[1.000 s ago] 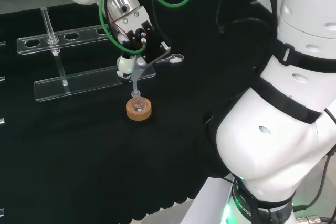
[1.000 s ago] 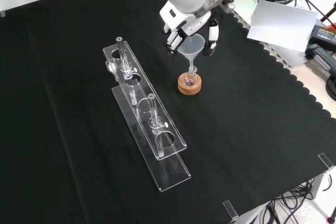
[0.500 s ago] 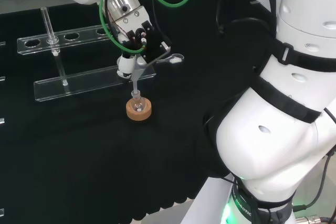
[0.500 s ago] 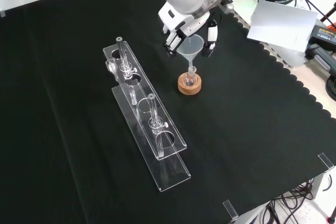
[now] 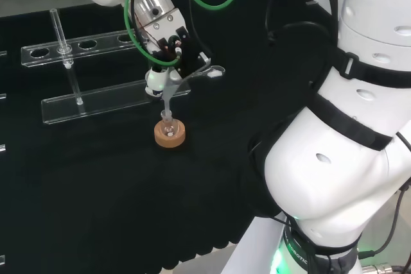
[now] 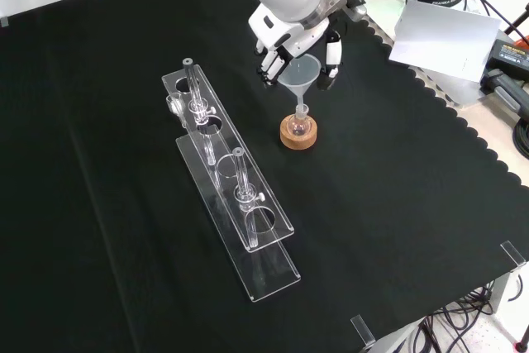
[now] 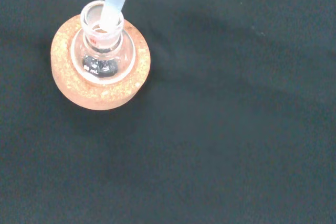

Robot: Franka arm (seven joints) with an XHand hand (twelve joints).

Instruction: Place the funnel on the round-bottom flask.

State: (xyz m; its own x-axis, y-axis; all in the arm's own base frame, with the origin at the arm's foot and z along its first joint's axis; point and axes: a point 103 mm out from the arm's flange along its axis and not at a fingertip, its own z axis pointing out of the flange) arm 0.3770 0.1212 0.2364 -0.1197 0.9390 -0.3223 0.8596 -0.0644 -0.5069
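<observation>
In the front view the clear rack [image 6: 227,175] lies at the left. To its right, the hand [image 6: 285,43] has barely moved, fingers still curled round the funnel [image 6: 302,72], whose stem sits in the flask [image 6: 298,124] on its cork ring [image 6: 298,135]; release looks near.

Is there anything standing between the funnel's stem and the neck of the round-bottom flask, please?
Nothing visible does. The funnel, with the hand at its cone, already has its stem in the open neck of the flask on the cork ring.
</observation>
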